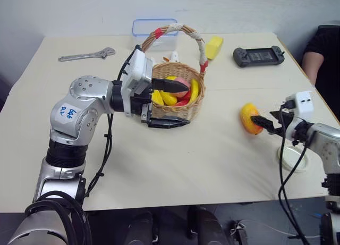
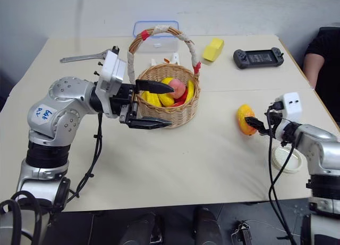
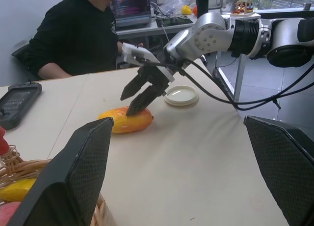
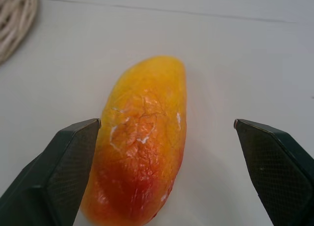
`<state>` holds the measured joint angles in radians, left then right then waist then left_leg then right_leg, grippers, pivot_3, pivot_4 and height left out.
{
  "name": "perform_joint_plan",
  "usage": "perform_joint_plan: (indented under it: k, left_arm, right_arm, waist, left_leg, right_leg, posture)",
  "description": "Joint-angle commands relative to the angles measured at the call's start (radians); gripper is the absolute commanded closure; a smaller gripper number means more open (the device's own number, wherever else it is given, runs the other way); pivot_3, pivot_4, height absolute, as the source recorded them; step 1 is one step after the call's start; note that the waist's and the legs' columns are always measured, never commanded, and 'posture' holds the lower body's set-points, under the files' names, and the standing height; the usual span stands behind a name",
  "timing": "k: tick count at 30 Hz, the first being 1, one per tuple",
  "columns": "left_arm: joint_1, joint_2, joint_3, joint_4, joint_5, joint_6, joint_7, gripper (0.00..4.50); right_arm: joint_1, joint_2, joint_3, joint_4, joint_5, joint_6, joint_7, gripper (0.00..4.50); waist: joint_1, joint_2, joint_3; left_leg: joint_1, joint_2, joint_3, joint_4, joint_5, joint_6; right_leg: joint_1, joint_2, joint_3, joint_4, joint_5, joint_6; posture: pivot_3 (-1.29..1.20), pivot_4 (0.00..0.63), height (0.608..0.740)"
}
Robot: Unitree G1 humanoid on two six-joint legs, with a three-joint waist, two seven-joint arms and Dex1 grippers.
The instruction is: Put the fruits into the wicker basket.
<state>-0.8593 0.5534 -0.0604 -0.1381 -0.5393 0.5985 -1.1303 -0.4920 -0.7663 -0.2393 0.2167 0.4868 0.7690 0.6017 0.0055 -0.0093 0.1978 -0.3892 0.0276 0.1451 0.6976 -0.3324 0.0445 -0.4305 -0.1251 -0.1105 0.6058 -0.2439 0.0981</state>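
Observation:
The yellow-orange mango [image 1: 248, 117] with a red blush lies on the table, to the right of the wicker basket [image 1: 194, 108]. My right gripper [image 4: 166, 124] is open, with one finger on each side of the mango's near end and not closed on it. In the basket a pinkish-red peach [image 2: 177, 88] rests among yellow lemons and a banana [image 1: 169, 98]. My left gripper [image 1: 175, 104] is open at the basket's left side. Its upper finger reaches over the rim above the fruit and its lower finger lies outside the front wall.
Behind the basket stand a clear blue-rimmed box [image 1: 154, 26] and a yellow block [image 1: 214, 47]. A wrench [image 1: 87, 55] lies at the back left and a game controller [image 1: 258, 56] at the back right. A white lid [image 1: 292, 157] lies under my right arm. A person [image 1: 321, 48] sits at the table's right edge.

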Motion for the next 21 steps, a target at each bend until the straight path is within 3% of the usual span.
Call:
perform_joint_plan:
  k: [1, 4, 5, 12, 16, 21]
  left_arm:
    - [-0.006, 0.005, 0.01, -0.026, 0.003, -0.019, 0.018, 0.02]
    - [-0.003, 0.006, 0.01, -0.022, 0.009, -0.026, 0.028, 0.02]
    - [-0.002, 0.006, 0.011, -0.021, 0.01, -0.027, 0.03, 0.0]
    - [0.011, 0.025, 0.038, -0.011, 0.024, -0.03, 0.064, 0.0]
    - [0.037, 0.078, 0.117, -0.003, -0.001, 0.013, 0.103, 0.0]
    - [0.12, 0.177, 0.238, -0.025, -0.031, 0.074, 0.142, 0.0]
  right_arm:
    - [-0.032, 0.022, -0.012, 0.027, 0.014, 0.037, 0.003, 0.0]
    - [-0.046, 0.044, -0.005, 0.05, 0.0, 0.031, 0.003, 0.0]
    - [-0.049, 0.05, -0.007, 0.053, -0.003, 0.027, 0.002, 0.18]
    - [-0.056, 0.057, -0.039, -0.006, 0.043, 0.043, 0.048, 2.09]
    - [-0.061, 0.05, -0.035, -0.191, 0.168, 0.107, 0.152, 2.1]
    - [-0.191, 0.128, 0.04, -0.406, 0.299, 0.237, 0.119, 2.1]
  waist:
    - [-0.003, 0.0, 0.0]
    - [-0.008, 0.0, 0.0]
    - [-0.008, 0.0, 0.0]
    - [-0.01, 0.0, 0.0]
    - [-0.017, 0.002, 0.001]
    - [-0.037, 0.003, 0.001]
  left_leg:
    - [0.0, 0.0, 0.0, 0.0, 0.0, 0.0]
    - [0.0, 0.0, 0.0, 0.0, 0.0, 0.0]
    - [0.0, 0.0, 0.0, 0.0, 0.0, 0.0]
    - [0.0, 0.0, 0.001, 0.0, 0.0, 0.0]
    - [0.0, 0.001, 0.001, 0.0, 0.0, -0.001]
    - [0.0, 0.003, 0.001, -0.001, -0.001, -0.003]
  right_leg:
    - [0.0, 0.0, 0.0, 0.0, 0.0, 0.0]
    - [0.0, 0.0, 0.0, 0.0, 0.0, 0.0]
    - [0.0, 0.0, 0.0, 0.0, 0.0, 0.0]
    - [0.0, 0.0, 0.001, 0.0, 0.0, 0.0]
    - [-0.002, 0.002, 0.002, 0.001, 0.0, 0.0]
    - [-0.003, 0.003, 0.003, 0.002, 0.0, 0.0]
  posture:
    - [0.0, 0.15, 0.74]
    - [0.0, 0.15, 0.74]
    - [0.0, 0.15, 0.74]
    - [0.0, 0.15, 0.74]
    - [0.0, 0.15, 0.74]
    - [0.0, 0.15, 0.74]
